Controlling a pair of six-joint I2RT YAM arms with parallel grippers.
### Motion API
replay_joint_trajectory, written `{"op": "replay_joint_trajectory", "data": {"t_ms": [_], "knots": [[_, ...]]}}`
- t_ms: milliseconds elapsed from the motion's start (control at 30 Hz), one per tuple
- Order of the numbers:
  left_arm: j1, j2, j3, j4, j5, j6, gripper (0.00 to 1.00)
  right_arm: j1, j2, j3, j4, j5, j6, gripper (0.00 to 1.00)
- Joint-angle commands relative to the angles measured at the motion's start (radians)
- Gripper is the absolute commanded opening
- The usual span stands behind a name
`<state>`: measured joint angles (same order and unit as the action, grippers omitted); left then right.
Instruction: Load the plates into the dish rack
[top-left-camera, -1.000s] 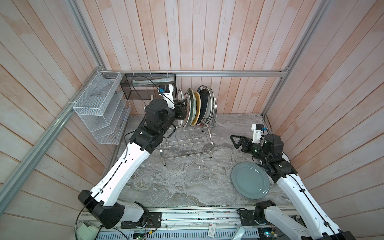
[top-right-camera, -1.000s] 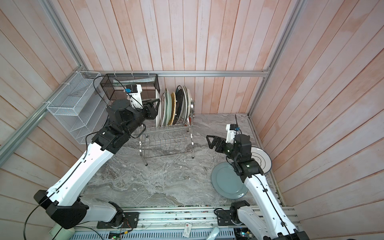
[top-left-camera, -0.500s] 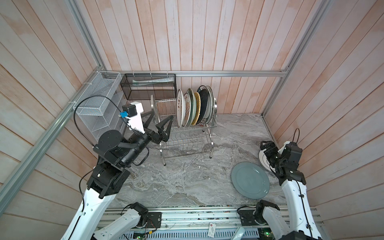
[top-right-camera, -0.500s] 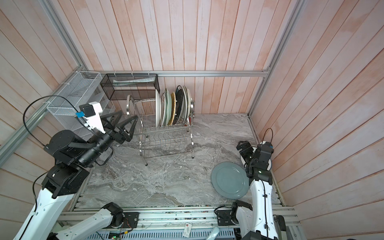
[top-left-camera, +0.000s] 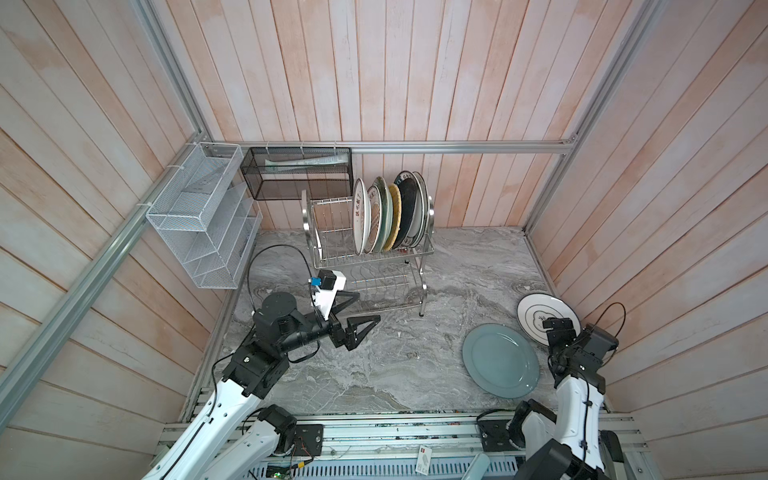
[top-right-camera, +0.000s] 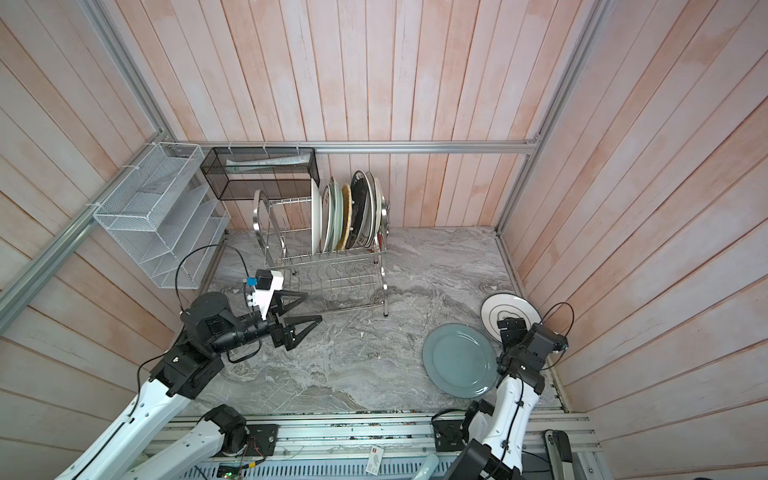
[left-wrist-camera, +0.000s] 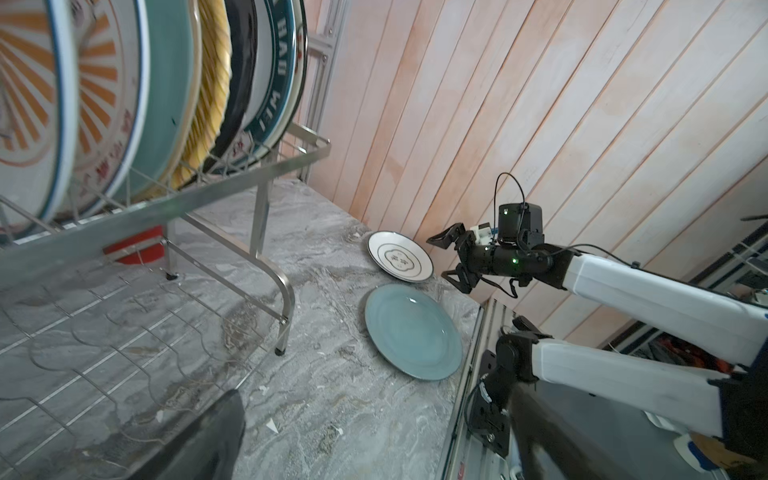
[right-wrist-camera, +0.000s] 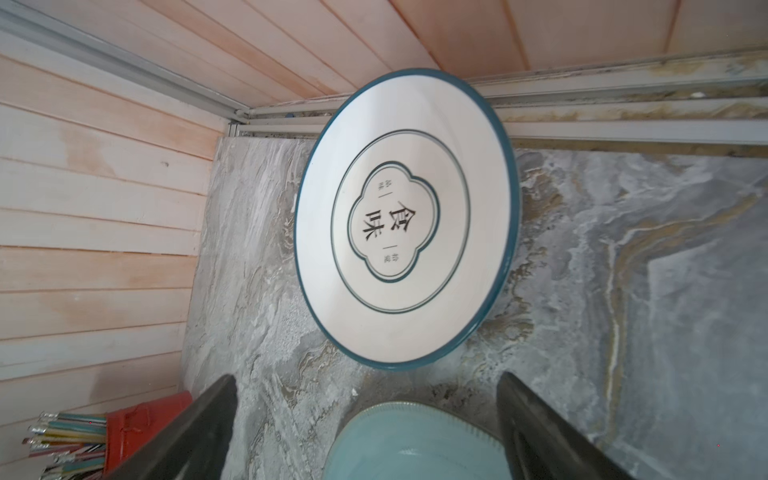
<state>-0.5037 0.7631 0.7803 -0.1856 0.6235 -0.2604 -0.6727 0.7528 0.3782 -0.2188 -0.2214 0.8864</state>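
Where the grey marbled surface (top-left-camera: 395, 374) comes nearest the arm bases, a round grey-blue glazed plate (top-left-camera: 500, 360) lies flat at about 4 o'clock. Above its far rim the right fingers (right-wrist-camera: 195, 428) are released, spread wide with nothing between them. They point at a round white plate with a dark green rim and a dark centre emblem (top-left-camera: 536, 311). This plate rests just beyond at 3 o'clock, with a narrow strip of surface between the two plates.

At about 8 o'clock the left fingers (top-left-camera: 363, 321) are likewise spread and empty, held in the air above the surface and aimed toward 3 o'clock.

Just beyond them, toward 12 o'clock, stands the two-tier shiny steel wire dish rack (top-left-camera: 374, 258). Six round plates (top-left-camera: 388, 216) stand on edge in the 3 o'clock half of its upper tier. There are two white ones with orange sunburst rays, then mint, yellow woven, glossy black and white with a dark lettered band. A red utensil cup (left-wrist-camera: 133, 249) shows behind the rack's frame in the left wrist view.

Farthest back, a white mesh tiered organiser (top-left-camera: 199, 232) hangs on the wall at 10 o'clock. A black mesh basket (top-left-camera: 299, 178) hangs at 11 o'clock.
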Motion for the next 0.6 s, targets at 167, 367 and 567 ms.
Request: {"op": "replay_joint_trajectory", "data": {"t_ms": [167, 367, 567], "knots": [[-0.012, 0.028, -0.064, 0.186, 0.098, -0.076, 1.0, -0.122, -0.031, -0.071, 0.04, -0.096, -0.028, 0.97], [-0.016, 0.025, -0.074, 0.17, 0.076, -0.07, 1.0, -0.153, -0.023, -0.111, 0.096, -0.124, -0.014, 0.96], [-0.016, 0.044, -0.089, 0.201, 0.08, -0.096, 1.0, -0.166, 0.039, -0.165, 0.224, -0.172, 0.012, 0.93]]}}
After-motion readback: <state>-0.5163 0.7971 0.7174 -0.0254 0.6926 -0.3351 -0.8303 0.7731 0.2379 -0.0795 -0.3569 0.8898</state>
